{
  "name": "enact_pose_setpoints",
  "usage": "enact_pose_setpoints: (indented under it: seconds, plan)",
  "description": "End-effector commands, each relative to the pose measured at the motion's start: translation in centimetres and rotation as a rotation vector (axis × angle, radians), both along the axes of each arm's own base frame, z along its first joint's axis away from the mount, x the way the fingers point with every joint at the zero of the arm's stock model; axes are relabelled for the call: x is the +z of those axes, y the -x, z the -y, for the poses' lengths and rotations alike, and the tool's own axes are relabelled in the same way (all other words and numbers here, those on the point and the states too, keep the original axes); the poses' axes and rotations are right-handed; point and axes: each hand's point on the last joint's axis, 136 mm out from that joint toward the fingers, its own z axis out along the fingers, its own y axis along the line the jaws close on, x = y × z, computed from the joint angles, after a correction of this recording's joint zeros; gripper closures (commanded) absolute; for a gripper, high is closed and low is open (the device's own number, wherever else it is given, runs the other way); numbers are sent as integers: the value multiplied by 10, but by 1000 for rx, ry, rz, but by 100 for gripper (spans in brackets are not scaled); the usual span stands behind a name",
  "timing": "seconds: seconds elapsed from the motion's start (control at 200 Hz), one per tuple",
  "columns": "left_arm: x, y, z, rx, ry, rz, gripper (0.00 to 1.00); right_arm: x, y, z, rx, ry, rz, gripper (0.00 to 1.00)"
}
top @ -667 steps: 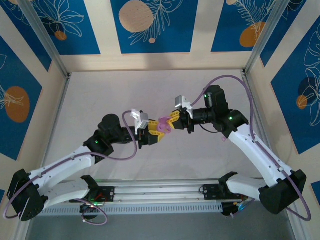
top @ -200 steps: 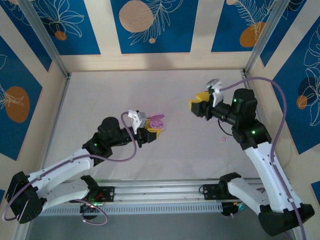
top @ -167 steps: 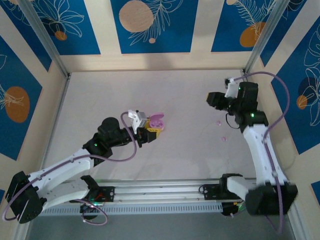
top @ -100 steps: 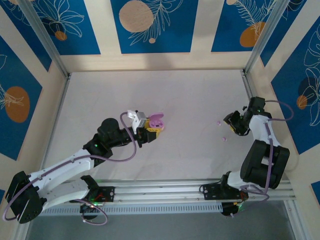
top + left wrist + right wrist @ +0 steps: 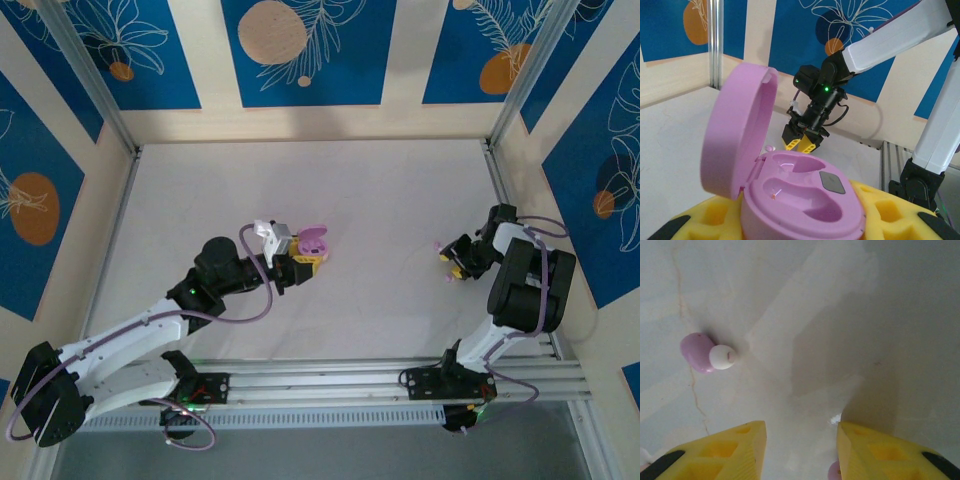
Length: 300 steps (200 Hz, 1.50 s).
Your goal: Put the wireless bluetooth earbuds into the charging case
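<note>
1. Table (image 5: 300, 180): pale, flat top. Broad bare stretch across the far half and left side. Bounded by patterned blue-and-wood walls (image 5: 300, 50) and metal frame rails (image 5: 105, 95).
2. Left arm (image 5: 130, 335): reaching from the near-left base toward table centre, free surface on all sides of its wrist.
3. Right arm (image 5: 525, 275): folded tight beside the right frame rail, wrist angled down to the table near the right edge, little margin behind it.
4. Left gripper (image 5: 303, 265): yellow fingers clamped on the base of the charging case, raised off the table near centre.
5. Right gripper (image 5: 800, 440): yellow fingers parted, bare table between them, tips low over the surface.
6. Charging case (image 5: 800, 200): pink, rounded, lid hinged upright, two moulded recesses exposed and facing up.
7. Earbuds (image 5: 438, 246): tiny and pink, lying loose on the table at the right gripper, well apart from the case. One on its far side. Second earbud (image 5: 448, 278) on its near side, just beside a fingertip, whether touching cannot be told.
</note>
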Motion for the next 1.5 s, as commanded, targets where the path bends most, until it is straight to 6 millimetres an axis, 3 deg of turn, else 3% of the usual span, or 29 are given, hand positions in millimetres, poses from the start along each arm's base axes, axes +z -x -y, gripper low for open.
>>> enact_pose_setpoints:
  seconds: [0.0,0.44,1.045,1.496]
  plan:
    - [9,1,0,-1,39,19,78,-3,13,0,-52,-8,-75,58]
    - [7,3,2,-17,47,20,77,4,33,-19,-76,-5,-106,58]
    - [7,4,0,-12,55,27,77,5,40,-25,-53,42,-161,59]
    - [8,3,0,-10,55,24,76,-2,38,-28,-30,29,-183,73]
